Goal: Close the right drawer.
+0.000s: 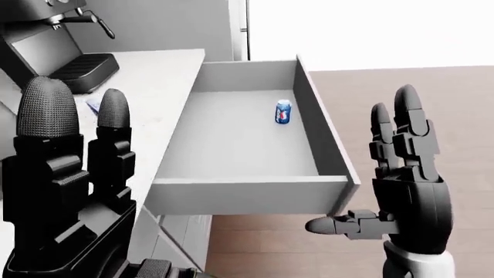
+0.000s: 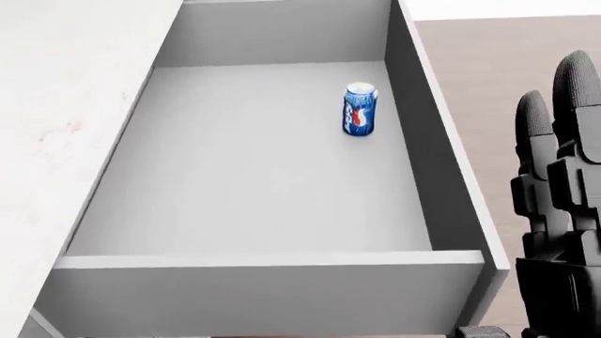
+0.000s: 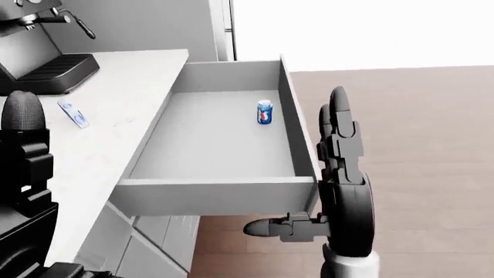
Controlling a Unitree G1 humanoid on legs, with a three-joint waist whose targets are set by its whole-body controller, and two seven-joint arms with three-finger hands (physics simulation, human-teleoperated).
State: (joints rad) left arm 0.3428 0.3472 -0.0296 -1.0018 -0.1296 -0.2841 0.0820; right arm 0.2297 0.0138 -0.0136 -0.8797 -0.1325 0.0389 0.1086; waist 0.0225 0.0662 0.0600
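The grey drawer (image 1: 247, 197) stands pulled far out from the white counter (image 1: 154, 81). A blue cola can (image 1: 283, 112) stands upright inside it near the right wall; it also shows in the head view (image 2: 360, 110). My right hand (image 1: 390, 179) is open, fingers pointing up and thumb pointing left, just right of the drawer's front right corner and apart from it. My left hand (image 1: 73, 150) is open, fingers up, at the lower left over the counter edge.
A black coffee machine (image 1: 54, 40) stands on the counter at the top left. A small blue-and-white packet (image 3: 73, 113) lies on the counter. Wooden floor (image 1: 432, 104) lies to the right of the drawer. Cabinet fronts (image 1: 181, 237) show below the drawer.
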